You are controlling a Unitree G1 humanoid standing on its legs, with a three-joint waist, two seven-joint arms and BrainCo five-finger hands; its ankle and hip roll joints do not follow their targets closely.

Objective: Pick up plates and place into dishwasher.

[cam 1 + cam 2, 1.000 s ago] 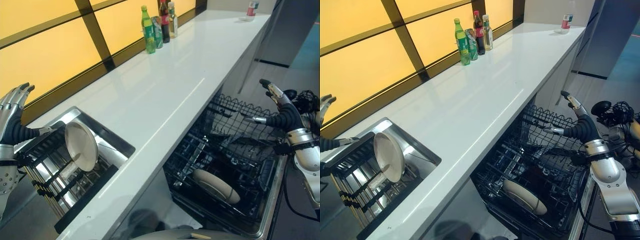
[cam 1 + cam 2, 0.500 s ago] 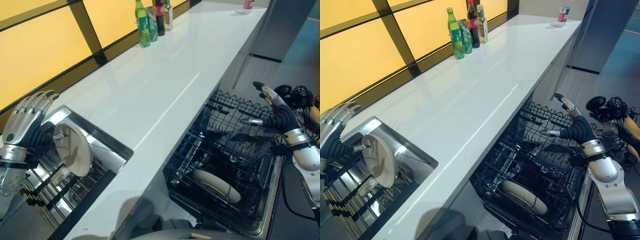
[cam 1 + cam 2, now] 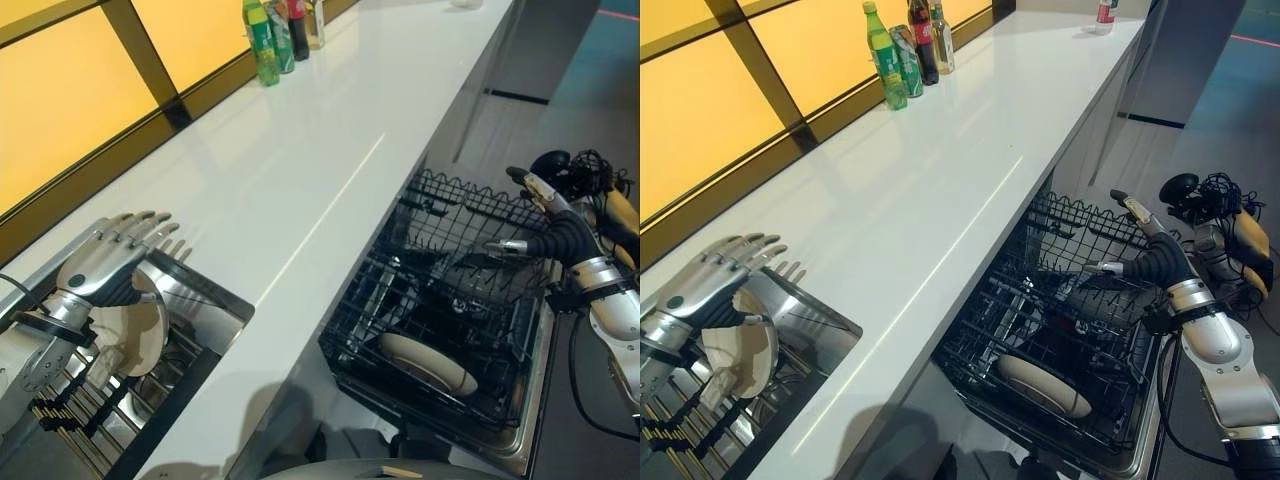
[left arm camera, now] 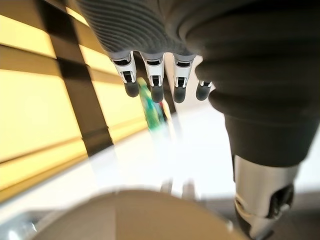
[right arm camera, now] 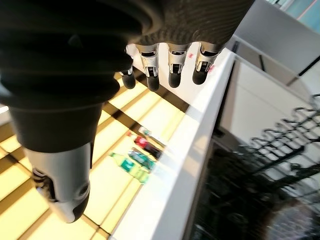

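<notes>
I see my left hand (image 3: 95,268) with fingers (image 3: 140,226) straight over the upright cream plate (image 3: 128,335) in the sink rack (image 3: 75,405), holding nothing, while my right hand (image 3: 558,225) hangs open above the dishwasher rack (image 3: 440,300) where another plate (image 3: 428,362) lies beside the white tabletop (image 3: 300,170).

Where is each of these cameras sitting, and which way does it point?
Left and right eye views: on the head, looking down at the counter, sink rack plate, dishwasher rack; both arms show.
Left wrist view: along the left robot hand, open over the plate.
Right wrist view: along the open right robot hand beside the dishwasher rack.
Shared: every view catches the bottles.
</notes>
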